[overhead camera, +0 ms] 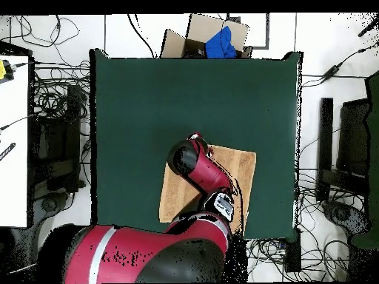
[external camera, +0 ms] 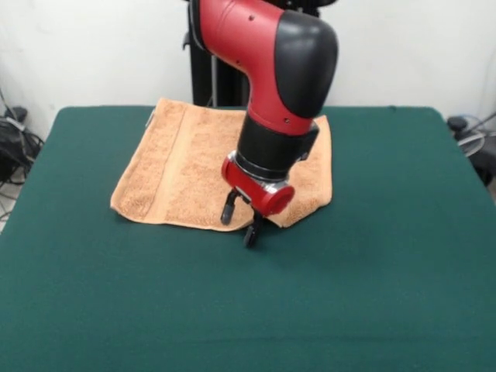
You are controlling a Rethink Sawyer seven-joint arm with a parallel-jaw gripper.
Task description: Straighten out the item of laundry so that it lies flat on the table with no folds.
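Note:
The light orange-tan towel (external camera: 182, 167) lies on the far half of the dark green table (external camera: 364, 279), spread out, with a woven band running down its left part. Its near right corner bulges a little beside the gripper. My gripper (external camera: 240, 223) points down at the towel's near edge, its two black fingers apart with nothing between them, one over the towel's edge and one over the green cloth. In the overhead view the red arm covers the gripper and the middle of the towel (overhead camera: 243, 168), which lies near the robot's side of the table (overhead camera: 185, 96).
The black pedestal (external camera: 208, 74) stands behind the table's far edge. Cables and equipment lie on the floor at both sides of the table. A cardboard box with something blue in it (overhead camera: 213, 38) sits beyond the table's edge opposite the robot.

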